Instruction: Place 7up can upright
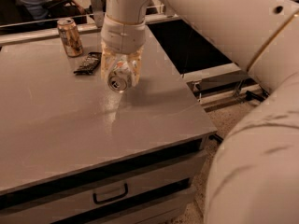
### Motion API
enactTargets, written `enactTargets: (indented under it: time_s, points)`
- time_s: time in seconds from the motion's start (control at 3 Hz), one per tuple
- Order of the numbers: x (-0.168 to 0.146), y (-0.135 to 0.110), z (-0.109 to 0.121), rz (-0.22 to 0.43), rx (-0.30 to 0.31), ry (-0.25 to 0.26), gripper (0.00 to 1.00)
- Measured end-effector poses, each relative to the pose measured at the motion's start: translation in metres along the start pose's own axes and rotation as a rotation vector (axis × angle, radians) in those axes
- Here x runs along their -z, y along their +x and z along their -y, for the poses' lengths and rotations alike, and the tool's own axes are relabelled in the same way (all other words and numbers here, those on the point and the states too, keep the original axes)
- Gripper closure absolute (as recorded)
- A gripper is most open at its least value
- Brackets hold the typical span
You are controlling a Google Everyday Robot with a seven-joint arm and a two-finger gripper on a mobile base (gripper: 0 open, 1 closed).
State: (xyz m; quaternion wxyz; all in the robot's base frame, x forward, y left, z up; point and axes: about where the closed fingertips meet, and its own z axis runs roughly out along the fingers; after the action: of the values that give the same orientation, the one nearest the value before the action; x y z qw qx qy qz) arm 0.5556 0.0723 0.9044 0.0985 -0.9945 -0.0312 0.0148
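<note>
The 7up can point(119, 78) is held between the fingers of my gripper point(121, 73) above the middle of the grey tabletop point(56, 120). The can is tilted, with its silver top facing down and toward the camera. It hangs a little above the table surface. Only the top and part of the pale side show between the translucent fingers. The white arm comes in from the upper right.
A gold-brown can point(70, 36) stands upright at the table's back left. A dark flat object point(88, 63) lies just left of the gripper. The table's right edge drops to a dark gap and floor. A drawer with a handle point(110, 193) is below the front edge.
</note>
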Motion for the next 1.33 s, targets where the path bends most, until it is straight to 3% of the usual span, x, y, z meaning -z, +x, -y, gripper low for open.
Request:
enactTargets:
  time_s: [0.33, 0.67, 1.0, 1.33]
  points:
    - [0.049, -0.016, 0.004, -0.072, -0.279, 0.242, 1.00]
    - [0.079, -0.015, 0.010, -0.132, -0.431, 0.481, 1.00]
    - [0.078, -0.016, 0.010, -0.128, -0.429, 0.476, 1.00]
    - [0.081, -0.014, 0.013, -0.104, -0.467, 0.597, 1.00]
